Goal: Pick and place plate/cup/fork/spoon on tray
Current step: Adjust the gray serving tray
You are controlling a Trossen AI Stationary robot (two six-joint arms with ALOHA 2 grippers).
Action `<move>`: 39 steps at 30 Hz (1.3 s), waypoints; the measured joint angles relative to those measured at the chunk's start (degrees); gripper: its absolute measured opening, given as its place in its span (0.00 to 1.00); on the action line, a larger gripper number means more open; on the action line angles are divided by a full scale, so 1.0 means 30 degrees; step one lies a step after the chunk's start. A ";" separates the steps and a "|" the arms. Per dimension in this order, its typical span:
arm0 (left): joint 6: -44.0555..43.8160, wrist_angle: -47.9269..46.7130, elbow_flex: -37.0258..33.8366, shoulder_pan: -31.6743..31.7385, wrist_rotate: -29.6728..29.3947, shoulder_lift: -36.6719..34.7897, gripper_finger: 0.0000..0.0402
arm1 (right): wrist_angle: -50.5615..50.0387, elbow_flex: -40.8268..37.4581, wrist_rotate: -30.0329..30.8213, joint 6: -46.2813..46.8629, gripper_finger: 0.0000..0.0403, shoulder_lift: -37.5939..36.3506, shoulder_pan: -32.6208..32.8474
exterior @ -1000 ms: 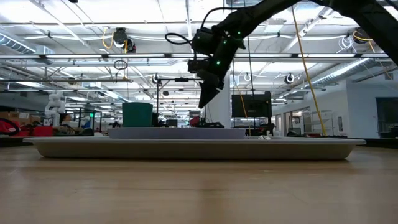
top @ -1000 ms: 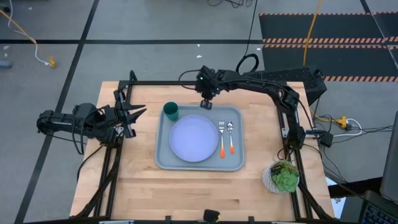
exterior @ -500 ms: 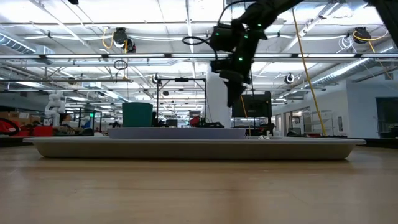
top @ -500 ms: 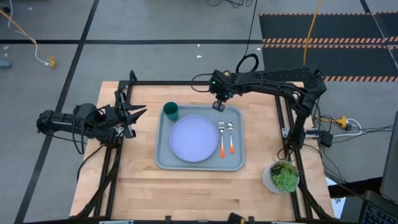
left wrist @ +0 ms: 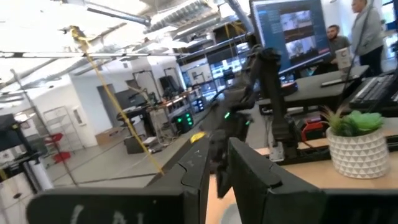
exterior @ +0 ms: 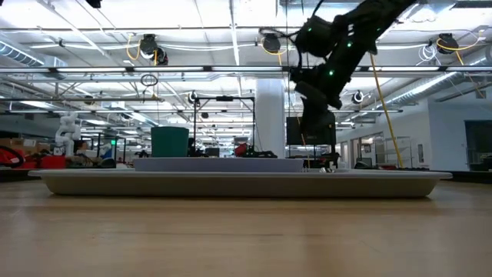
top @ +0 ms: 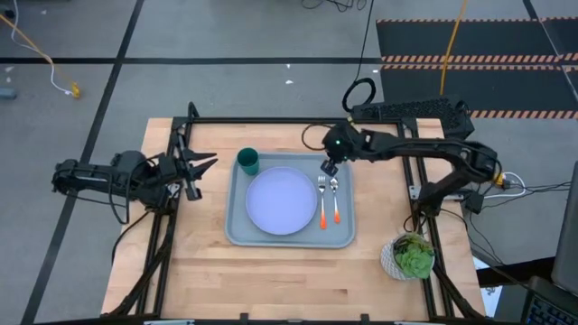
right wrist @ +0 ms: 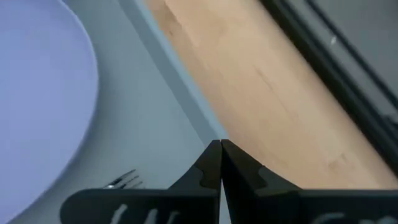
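Note:
The grey-blue tray (top: 242,208) lies mid-table and also shows in the low view (exterior: 238,183). On it lie the lavender plate (top: 282,200), the orange-handled fork (top: 321,200) and the orange-handled spoon (top: 335,199). The dark green cup (top: 248,162) stands upright in the tray's far left corner. My right gripper (top: 329,168) is shut and empty, pointing down above the tray's far rim (right wrist: 180,81), just beyond the fork's tines (right wrist: 121,180). My left gripper (top: 194,171) waits left of the tray, empty, with a narrow gap between its fingers (left wrist: 217,168).
A white pot of green leaves (top: 411,255) stands at the table's near right corner. Black frame rails run along the table's left, far and right edges. Bare wood (top: 262,280) lies in front of the tray. People stand in the room behind, in the left wrist view (left wrist: 367,25).
My right gripper has gone toward the table's right edge along the tray's far rim, from beyond the plate to beyond the fork. It has stayed shut and empty. The things on the tray have kept still.

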 joint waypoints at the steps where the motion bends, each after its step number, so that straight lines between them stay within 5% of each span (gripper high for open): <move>1: -0.0014 0.0009 0.0000 0.0076 -0.0180 0.0030 0.16 | 0.0504 -0.0262 0.0019 -0.0144 0.00 -0.0377 0.0074; 9: -0.0913 0.0035 0.0000 0.1357 -0.0607 0.0061 0.16 | 0.5119 -0.1151 -0.0058 -0.1909 0.00 -0.1986 0.0144; 15: -0.1096 -0.0110 -0.0001 0.2126 0.0098 0.0061 0.16 | 0.6671 -0.1164 -0.2599 -0.2828 0.00 -0.1898 0.0141; 22: -0.1363 -0.0277 0.0000 0.2923 0.1779 0.0061 0.16 | 0.6578 -0.1164 -0.3079 -0.3198 0.00 -0.1837 0.0149; 36: -0.2251 -0.0754 0.0000 0.3354 0.1829 0.0061 0.16 | 0.6563 -0.1164 -0.3519 -0.2768 0.00 -0.1830 0.0149; 39: -0.2440 -0.1122 0.0000 0.3350 0.1271 0.0061 0.16 | 0.5987 -0.1163 -0.2078 -0.1420 0.00 -0.1830 0.0113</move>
